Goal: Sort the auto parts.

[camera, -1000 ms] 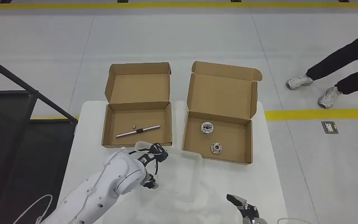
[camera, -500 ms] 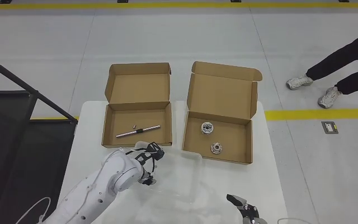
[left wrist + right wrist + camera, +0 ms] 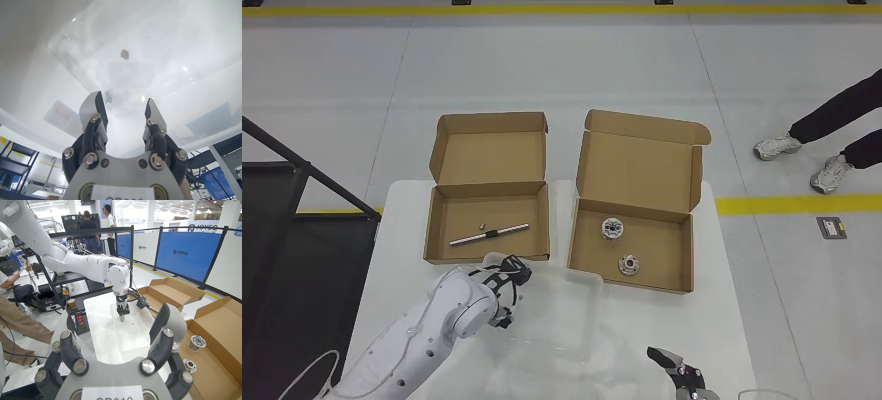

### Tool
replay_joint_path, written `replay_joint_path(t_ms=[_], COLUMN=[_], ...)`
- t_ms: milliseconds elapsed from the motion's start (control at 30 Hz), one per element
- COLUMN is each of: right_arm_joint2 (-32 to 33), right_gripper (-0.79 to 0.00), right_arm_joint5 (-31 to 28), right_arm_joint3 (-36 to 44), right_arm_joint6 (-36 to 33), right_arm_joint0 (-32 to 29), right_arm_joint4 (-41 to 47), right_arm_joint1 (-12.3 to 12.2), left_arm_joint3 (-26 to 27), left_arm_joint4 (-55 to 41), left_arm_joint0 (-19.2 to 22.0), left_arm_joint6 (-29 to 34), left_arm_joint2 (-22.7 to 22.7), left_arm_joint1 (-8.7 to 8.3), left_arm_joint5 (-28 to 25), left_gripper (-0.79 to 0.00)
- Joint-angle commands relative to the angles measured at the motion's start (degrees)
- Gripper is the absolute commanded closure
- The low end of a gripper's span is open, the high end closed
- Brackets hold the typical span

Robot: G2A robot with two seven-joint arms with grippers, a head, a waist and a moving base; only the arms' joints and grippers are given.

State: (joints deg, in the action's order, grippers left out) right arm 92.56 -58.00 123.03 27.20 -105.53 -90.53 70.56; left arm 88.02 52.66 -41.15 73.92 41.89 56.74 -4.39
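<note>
Left wrist view: the left gripper (image 3: 123, 104) hangs inside the clear tray (image 3: 28, 121), jaws apart. A small bolt (image 3: 108, 97) lies on the tray floor just beside one fingertip, between the two. The step in hand appears to be picking this bolt. The next move calls for centring over it, then closing. The right gripper (image 3: 118, 316) is also spread, holding nothing. Compared with the earlier top view, the left arm has shifted slightly toward the table's left side.
</note>
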Motion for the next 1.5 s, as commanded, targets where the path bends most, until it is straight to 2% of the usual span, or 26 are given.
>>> replay_joint_path(t_ms=[0, 400, 700, 967, 1467], right_arm_joint2=[0.0, 0.0, 0.0, 0.0, 0.0], right_gripper=[-0.785, -0.785, -0.785, -0.785, -0.785], right_arm_joint5=[0.0, 0.0, 0.0, 0.0, 0.0], right_arm_joint3=[0.0, 0.0, 0.0, 0.0, 0.0], right_arm_joint6=[0.0, 0.0, 0.0, 0.0, 0.0], right_arm_joint0=[0.0, 0.0, 0.0, 0.0, 0.0], right_arm_joint4=[0.0, 0.0, 0.0, 0.0, 0.0], right_arm_joint1=[0.0, 0.0, 0.0, 0.0, 0.0], left_arm_joint3=[-0.6, -3.8, -5.6, -7.0, -7.2], left_arm_joint4=[0.6, 0.9, 2.8, 3.8, 4.0], left_arm_joint0=[0.1, 1.0, 1.4, 1.5, 1.2], left_arm_joint6=[0.3, 0.6, 1.4, 2.0, 3.2], left_arm_joint2=[-0.2, -0.9, -1.3, -1.4, -0.6], left_arm_joint1=[0.24, 1.73, 2.70, 3.47, 4.56], left_arm_joint5=[0.3, 0.9, 2.4, 2.6, 2.6], left_gripper=[-0.493, -0.462, -0.400, -0.379, -0.336])
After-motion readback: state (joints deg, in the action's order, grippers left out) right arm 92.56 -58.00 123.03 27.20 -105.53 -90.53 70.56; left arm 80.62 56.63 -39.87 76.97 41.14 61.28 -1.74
